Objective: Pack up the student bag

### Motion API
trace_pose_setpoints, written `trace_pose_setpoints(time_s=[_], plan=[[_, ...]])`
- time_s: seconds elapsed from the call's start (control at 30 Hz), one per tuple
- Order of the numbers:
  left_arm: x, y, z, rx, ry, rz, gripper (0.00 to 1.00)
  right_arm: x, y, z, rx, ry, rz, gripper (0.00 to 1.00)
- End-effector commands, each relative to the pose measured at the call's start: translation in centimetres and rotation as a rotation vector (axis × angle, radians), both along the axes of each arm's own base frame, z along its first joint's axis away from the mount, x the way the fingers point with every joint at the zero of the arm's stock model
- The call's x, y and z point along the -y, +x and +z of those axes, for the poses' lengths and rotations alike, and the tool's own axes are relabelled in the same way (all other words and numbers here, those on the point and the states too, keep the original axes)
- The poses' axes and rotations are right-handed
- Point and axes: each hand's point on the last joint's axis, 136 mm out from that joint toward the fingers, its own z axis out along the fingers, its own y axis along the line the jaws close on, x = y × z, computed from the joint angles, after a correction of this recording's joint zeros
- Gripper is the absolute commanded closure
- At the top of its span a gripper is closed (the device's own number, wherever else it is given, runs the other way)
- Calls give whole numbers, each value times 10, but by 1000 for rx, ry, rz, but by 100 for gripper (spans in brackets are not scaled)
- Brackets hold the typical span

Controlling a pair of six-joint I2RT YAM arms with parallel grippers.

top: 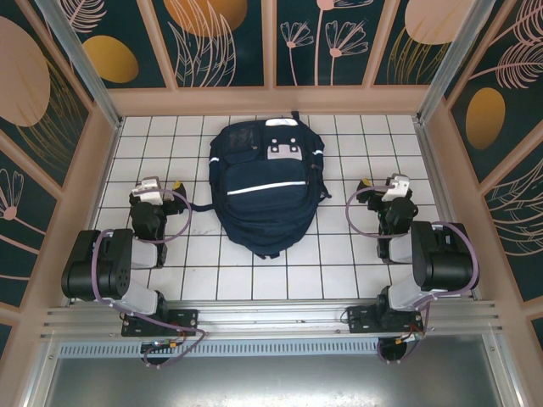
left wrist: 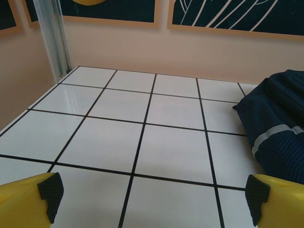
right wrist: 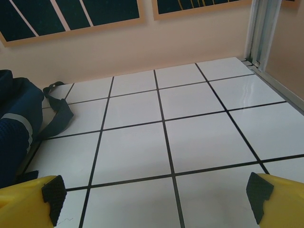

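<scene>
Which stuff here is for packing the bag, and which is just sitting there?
For the job: student bag; left fingers, open; right fingers, open.
Just there: tiled table; flowery walls.

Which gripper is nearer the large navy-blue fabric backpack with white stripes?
Left, narrowly. The left gripper is open just left of the navy-blue backpack; the right gripper, open, sits slightly farther off its other side.
</scene>
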Motion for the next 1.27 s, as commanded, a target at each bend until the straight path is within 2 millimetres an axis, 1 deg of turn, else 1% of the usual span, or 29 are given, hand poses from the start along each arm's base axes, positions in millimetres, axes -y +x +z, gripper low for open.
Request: trace_pose_setpoints(time_s=[0.0,0.93,1.1,1.23], plan=[[6,4,14,49,17,-28,1,-5,0,2,9,-17,27,1],[6,4,14,47,18,-29,1,-5,0,2,8,-17,27,1],[5,6,12,38,17,-27,1,-5,1,2,9,-17,27,1],[6,4,14,46,17,-28,1,-5,0,2,8,-17,27,1]])
